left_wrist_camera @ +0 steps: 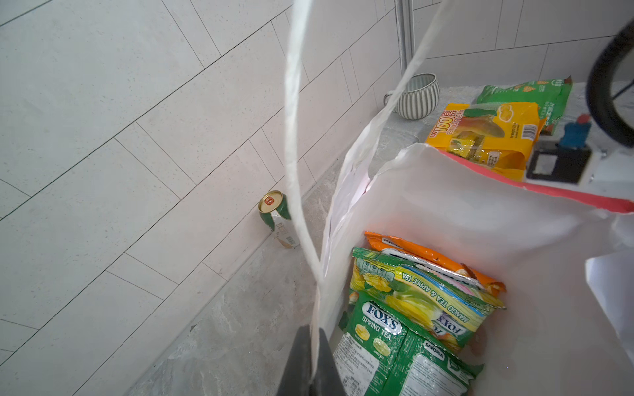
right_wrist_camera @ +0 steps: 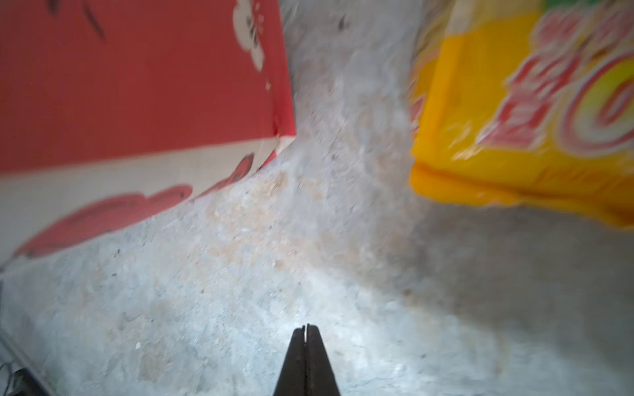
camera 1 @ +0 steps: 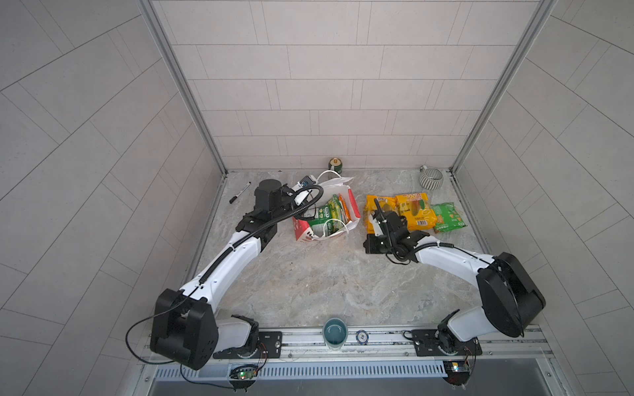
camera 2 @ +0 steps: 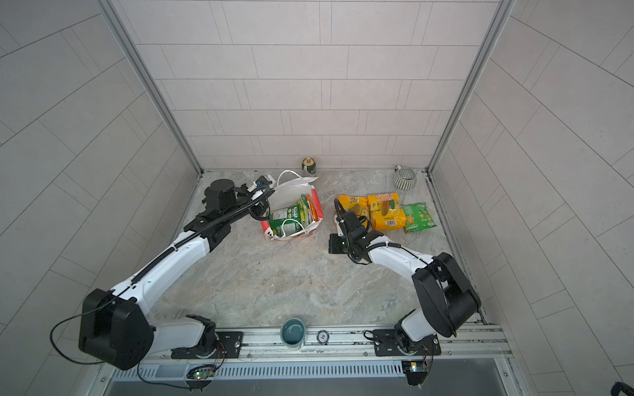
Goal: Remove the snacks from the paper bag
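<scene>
Left gripper (left_wrist_camera: 310, 358) pinched shut on bag's rim, holding paper bag (left_wrist_camera: 446, 205) open | three snacks (left_wrist_camera: 411, 301) upright inside, just past its tips | right gripper (right_wrist_camera: 305, 331) closed, empty, between bag and yellow packet (right_wrist_camera: 497, 120) | next, likely: open right jaws, enter bag, pinch one top edge

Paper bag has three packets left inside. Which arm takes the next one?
Probably right. The left end effector is shut on the bag's rim, holding the paper bag open; the right end effector is shut, empty, over the table beside it.
</scene>
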Tool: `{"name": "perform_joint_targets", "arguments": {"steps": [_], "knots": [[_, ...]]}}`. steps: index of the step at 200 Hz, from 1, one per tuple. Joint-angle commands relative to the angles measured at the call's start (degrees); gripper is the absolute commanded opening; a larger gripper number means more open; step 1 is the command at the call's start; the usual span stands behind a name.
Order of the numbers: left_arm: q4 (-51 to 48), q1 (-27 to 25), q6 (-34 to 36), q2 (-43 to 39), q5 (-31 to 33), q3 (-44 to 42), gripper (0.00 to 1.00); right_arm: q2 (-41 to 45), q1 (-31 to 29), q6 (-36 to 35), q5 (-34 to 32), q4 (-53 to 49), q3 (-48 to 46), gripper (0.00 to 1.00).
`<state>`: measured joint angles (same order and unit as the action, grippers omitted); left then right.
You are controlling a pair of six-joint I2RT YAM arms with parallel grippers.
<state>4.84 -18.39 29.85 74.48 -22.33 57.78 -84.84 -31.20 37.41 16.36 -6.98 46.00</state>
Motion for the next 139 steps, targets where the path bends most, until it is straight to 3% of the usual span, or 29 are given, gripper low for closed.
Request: {"name": "perform_joint_targets", "arguments": {"steps": [1, 40, 76, 106, 139], "knots": [[2.0, -0.2, -2.0, -1.7, -1.6, 2.9, 0.0, 0.7, -1.9, 8.2, 0.8, 12.0, -0.6, 0.0], [4.0, -0.6, -3.6, -1.9, -1.6, 2.6, 0.0, -5.8, -3.9, 17.9, -0.6, 26.7, -1.1, 0.0], [7.3, -0.5, -5.5, -1.2, -0.4, 2.4, 0.0, -12.3, -4.5, 22.7, -4.3, 32.7, 1.8, 0.0], [10.3, -0.4, -6.5, 1.1, -0.4, 3.2, 0.0, -16.9, -4.7, 24.0, -9.4, 37.0, 4.8, 0.0], [11.3, -0.4, -5.1, 3.6, -0.3, 5.5, 0.0, -24.0, -4.8, 19.9, -13.8, 38.8, 12.6, 0.0]]}}
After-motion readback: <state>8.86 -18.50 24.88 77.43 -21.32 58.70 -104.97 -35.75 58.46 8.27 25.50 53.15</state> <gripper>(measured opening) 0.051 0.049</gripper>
